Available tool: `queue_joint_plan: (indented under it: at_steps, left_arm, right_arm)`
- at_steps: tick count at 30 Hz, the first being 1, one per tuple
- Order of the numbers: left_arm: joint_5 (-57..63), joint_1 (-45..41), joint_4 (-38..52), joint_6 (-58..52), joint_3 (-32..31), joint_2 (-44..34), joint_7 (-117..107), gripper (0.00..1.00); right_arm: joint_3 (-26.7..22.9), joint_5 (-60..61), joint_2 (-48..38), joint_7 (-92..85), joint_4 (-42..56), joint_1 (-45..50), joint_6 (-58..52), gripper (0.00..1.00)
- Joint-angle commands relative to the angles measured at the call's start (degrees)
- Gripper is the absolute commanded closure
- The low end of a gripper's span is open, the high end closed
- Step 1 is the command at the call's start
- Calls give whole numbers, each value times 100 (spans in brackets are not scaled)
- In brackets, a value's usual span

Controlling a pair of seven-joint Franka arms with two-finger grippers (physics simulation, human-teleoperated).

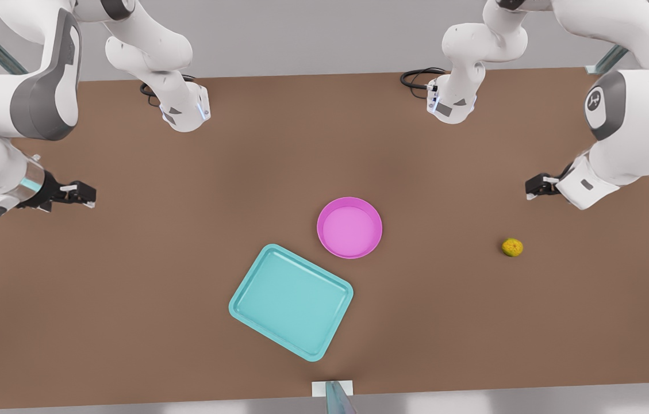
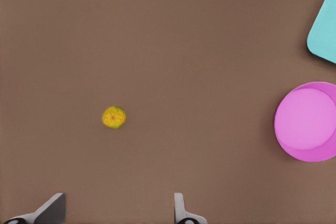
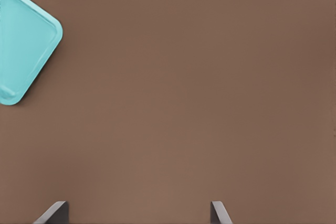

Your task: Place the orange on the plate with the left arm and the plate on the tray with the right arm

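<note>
A small grey and white stand (image 1: 333, 394) sits at the near edge of the brown table (image 1: 129, 299). Next comes the teal tray (image 1: 291, 301), lying flat and turned a bit crooked. Nothing is on it. Just behind it, toward the front view's right, is the pink plate (image 1: 349, 227). The plate is very close to one corner of the tray, and its inside is bare.

The orange (image 1: 512, 247) sits alone on the table, well apart from the plate, over on the front view's right. It is small, yellow and bumpy.

A little farther back, the left gripper (image 1: 531, 188) hangs above the table on the front view's right, near the orange but not touching it. In the left wrist view its two fingers (image 2: 52, 208) are spread wide with nothing between them, and the orange (image 2: 114, 117), the plate (image 2: 310, 121) and a corner of the tray (image 2: 325, 30) show below.

The right gripper (image 1: 89, 195) waits on the front view's left, far from the plate. Its fingers (image 3: 219, 212) are spread apart too and hold nothing. Its view shows bare table and a corner of the tray (image 3: 26, 51).

Farthest back, the two arm bases (image 1: 186, 112) stand by black cables (image 1: 416, 77).
</note>
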Motion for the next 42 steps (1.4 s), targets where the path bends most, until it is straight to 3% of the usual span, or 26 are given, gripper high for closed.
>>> queue_joint_plan:
  at_steps: [1, 3, 4, 7, 8, 12, 18, 35, 37, 38, 42]
  left_arm:
    - [-6, -19, 33, -33, 0, 31, -148, 0]
    - [-6, -19, 33, 2, 0, 338, -236, 0]
    - [-6, 8, 24, 257, 0, 935, -218, 0]
    - [-6, 254, -221, 1962, -9, 2123, -122, 0]
    - [12, 298, -713, 2831, 0, 2246, -16, 0]
    - [56, 746, -1285, 3799, -9, 2475, 651, 0]
    - [73, 966, -1839, 3835, 0, 2431, 1188, 0]
    - [73, 1045, -1848, 4045, 18, 2976, 1127, 0]
    - [73, 1045, -1848, 4028, 18, 2976, 1100, 33]
    - [73, 1036, -1848, 4010, 18, 2976, 1091, 41]
    - [73, 1036, -1848, 3747, 18, 2844, 1056, 41]
  right_arm:
    - [0, 11, -3, -331, 7, 1, 285, 0]
    - [-26, 20, 5, -331, 7, -8, 276, 0]
    - [-26, 20, -3, -331, 7, -8, 276, 0]
    - [-35, 20, 5, -331, -11, -8, 276, 0]
    - [-35, 20, 23, -331, -11, -8, 276, 0]
    - [-35, 20, 49, -331, -2, -8, 285, 0]
    - [-70, 29, 76, -340, -2, -8, 285, 0]
    - [-70, 29, 120, -349, -2, -8, 320, 0]
    - [-87, 29, 120, -349, -2, -8, 329, 0]
    - [-105, 29, 120, -349, -2, 1, 329, 0]
    - [-228, 160, 155, -454, -2, 1, 329, 0]
